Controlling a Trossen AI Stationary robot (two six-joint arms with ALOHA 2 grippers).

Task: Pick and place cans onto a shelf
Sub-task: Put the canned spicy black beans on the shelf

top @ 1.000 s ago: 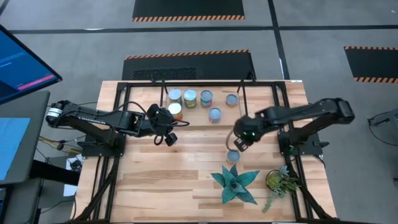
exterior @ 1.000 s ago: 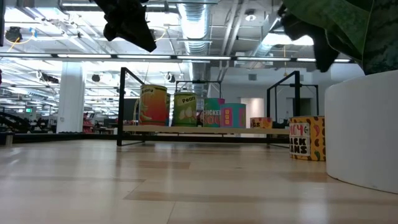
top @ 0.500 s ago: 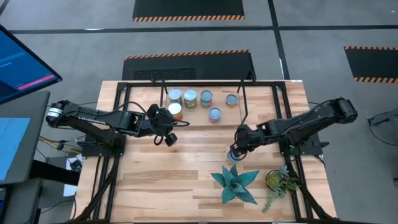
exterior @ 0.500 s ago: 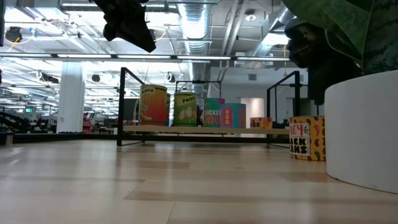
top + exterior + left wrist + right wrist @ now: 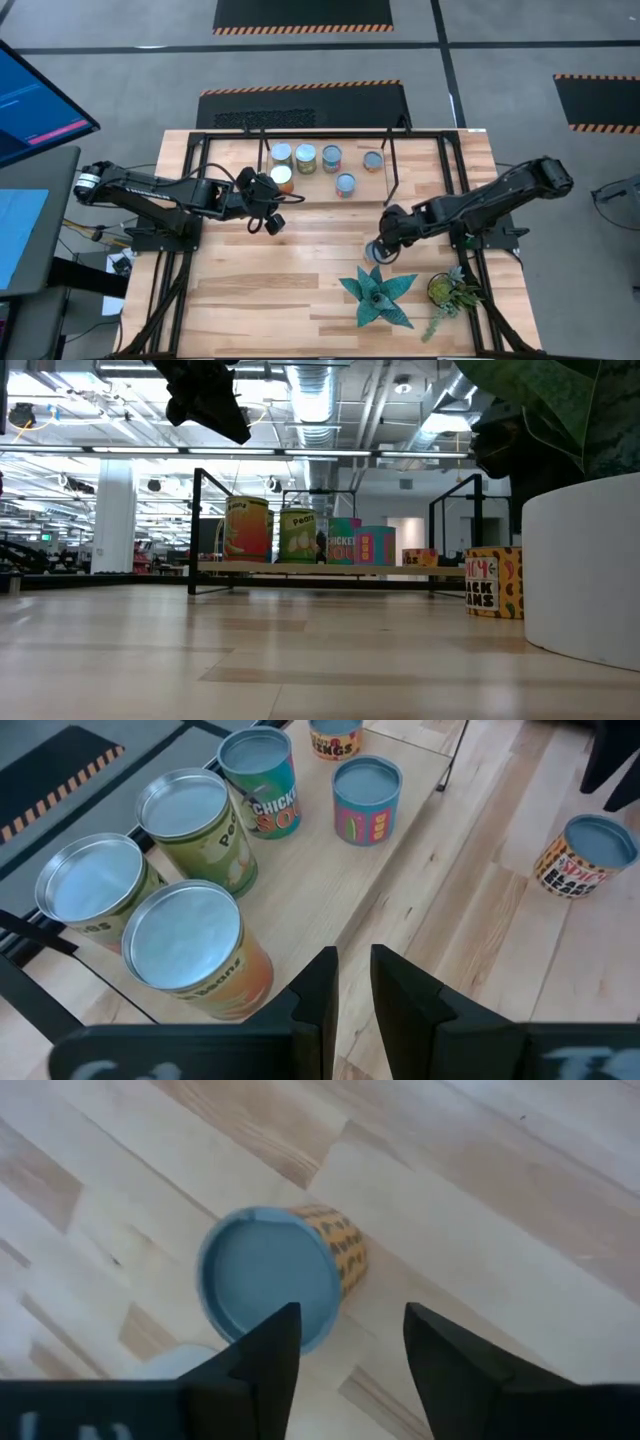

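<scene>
Above orange can (image 5: 272, 1276), right claw (image 5: 350, 1342) spread open, empty.

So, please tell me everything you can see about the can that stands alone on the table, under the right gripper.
The lone can is a small upright tin with a round silvery lid and a raised rim. Its label is orange-yellow with dark print; the low view shows black lettering and red shapes. It stands on the bare wooden table, off the shelf, near the white plant pot. The right gripper hangs open above it, not touching it.
</scene>
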